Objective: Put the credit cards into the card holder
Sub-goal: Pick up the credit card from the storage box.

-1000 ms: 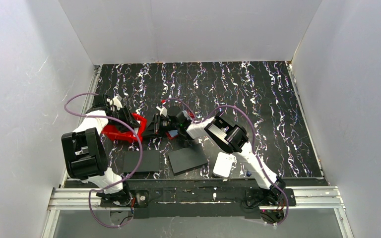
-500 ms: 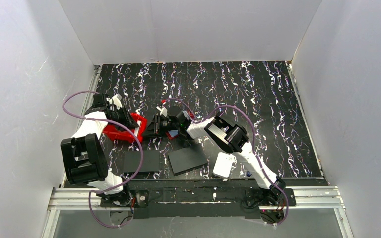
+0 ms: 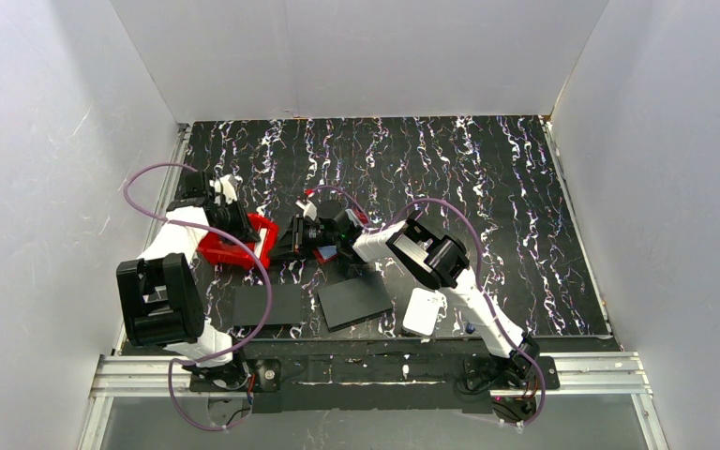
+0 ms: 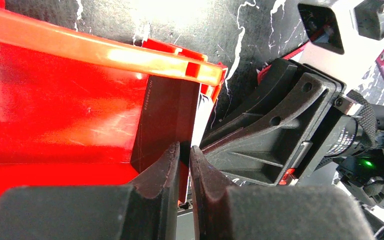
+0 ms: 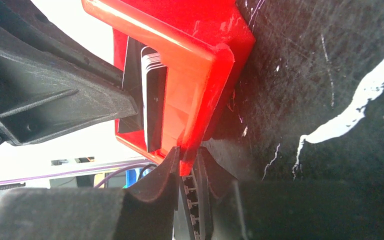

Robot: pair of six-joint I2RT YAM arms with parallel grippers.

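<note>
The table (image 3: 487, 187) has a black top veined with white streaks, like marble. Toward its left edge sits a bright red bin (image 3: 234, 248). Along the near edge lie two flat black sheets, one (image 3: 267, 305) left of the middle and one (image 3: 356, 300) just right of it, lying askew. A white rounded-square pad (image 3: 424, 312) lies further right.

A: Is there any writing that can be read?

B: Only a little. Just above the left fingers (image 4: 165, 167), a thin line of pale print runs along the left edge of the dark card (image 4: 165, 115). It seems to begin with "NO.", then digits too small to read.

A: Anything else?

B: Far to the right of the fingers, tiny white letters stand on a black cylinder (image 4: 347, 142). They are not legible.
</note>
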